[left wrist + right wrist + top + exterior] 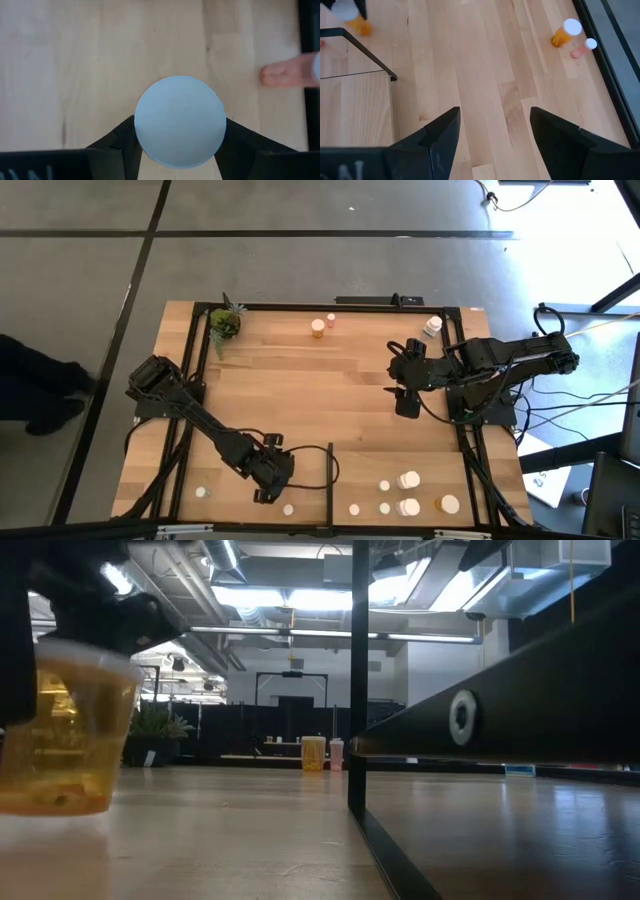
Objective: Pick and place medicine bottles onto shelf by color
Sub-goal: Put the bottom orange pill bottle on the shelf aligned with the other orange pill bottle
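Observation:
My left gripper is near the table's front edge, just left of the shelf's black strip. It is shut on an orange-amber bottle, whose white cap fills the left wrist view. The shelf, a light-wood panel at the front right, carries several white-capped bottles standing on their bases, such as one white bottle. My right gripper is open and empty over the middle right of the table; bare wood shows between its fingers. My left gripper pinches the orange-amber bottle between its two fingers, which sit on opposite sides of the body just under the cap's rim. The fingers come from above, pointing down. The bottle stands upright, its base close to the table; I cannot tell if it touches.
A pale bottle stands on the table beside the black strip. An orange bottle, a tiny bottle and a white bottle stand by the far edge. A potted plant is at the far left. Another bottle stands front left.

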